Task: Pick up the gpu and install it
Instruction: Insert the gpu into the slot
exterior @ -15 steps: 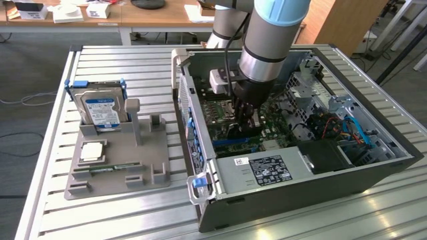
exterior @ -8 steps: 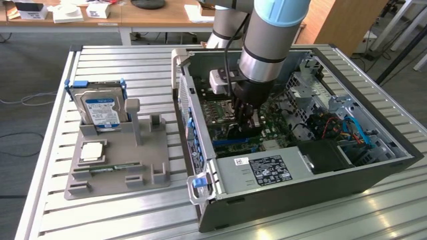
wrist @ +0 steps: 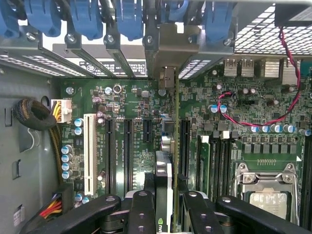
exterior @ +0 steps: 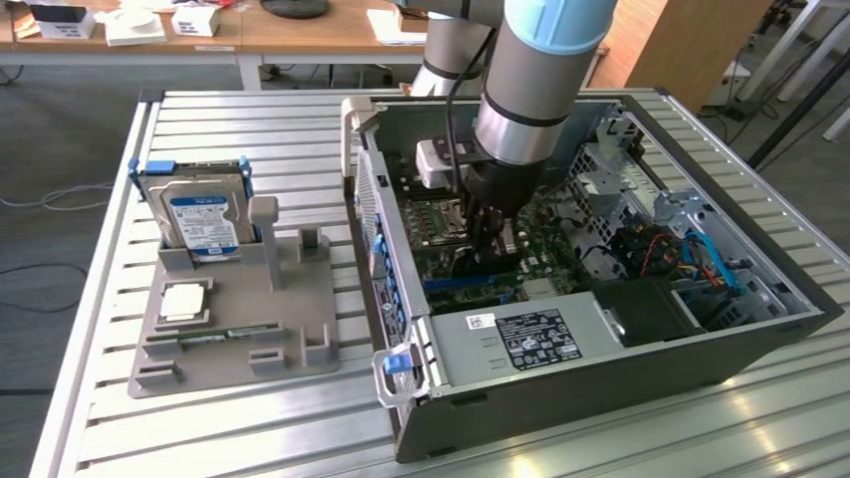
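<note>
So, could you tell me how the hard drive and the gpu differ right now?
The hard drive stands upright in the grey holder outside the case; the gpu is inside it, gripped by the end effector over the motherboard. The hard drive is boxy and silver; the gpu is thin and dark.

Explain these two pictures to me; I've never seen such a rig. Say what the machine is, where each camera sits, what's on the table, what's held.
The grey-and-blue machine is a robot arm with a grasping tool at its end. One picture is from a camera off the arm; the other from a camera on the wrist, looking past the tool's black fingers. On the slatted table sit an open computer case and, to the exterior view's left, a grey holder with a hard drive standing in it and a memory stick lying in it. The tool grips the gpu, edge-on above the motherboard inside the case.
</note>
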Available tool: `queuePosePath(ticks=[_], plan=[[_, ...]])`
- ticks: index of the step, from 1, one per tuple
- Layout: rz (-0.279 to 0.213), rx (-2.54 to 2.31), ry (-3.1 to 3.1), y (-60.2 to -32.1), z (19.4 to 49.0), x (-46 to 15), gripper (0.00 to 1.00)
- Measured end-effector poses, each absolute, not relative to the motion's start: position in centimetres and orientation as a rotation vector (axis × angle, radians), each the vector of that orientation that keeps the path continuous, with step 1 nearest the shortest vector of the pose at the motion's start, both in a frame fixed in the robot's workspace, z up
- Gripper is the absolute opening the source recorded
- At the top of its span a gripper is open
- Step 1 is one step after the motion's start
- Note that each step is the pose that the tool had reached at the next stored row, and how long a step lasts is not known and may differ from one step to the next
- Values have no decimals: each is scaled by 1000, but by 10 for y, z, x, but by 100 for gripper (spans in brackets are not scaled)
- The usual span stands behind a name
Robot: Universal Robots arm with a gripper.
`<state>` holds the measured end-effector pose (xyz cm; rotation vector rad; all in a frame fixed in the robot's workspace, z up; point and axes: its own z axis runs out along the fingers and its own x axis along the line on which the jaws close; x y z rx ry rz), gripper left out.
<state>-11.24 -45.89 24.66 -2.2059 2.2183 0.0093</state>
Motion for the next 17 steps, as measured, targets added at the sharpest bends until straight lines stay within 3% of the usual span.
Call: queuePosePath(ticks=[17], plan=[[9, -2206, 2218, -459, 245, -112, 27]])
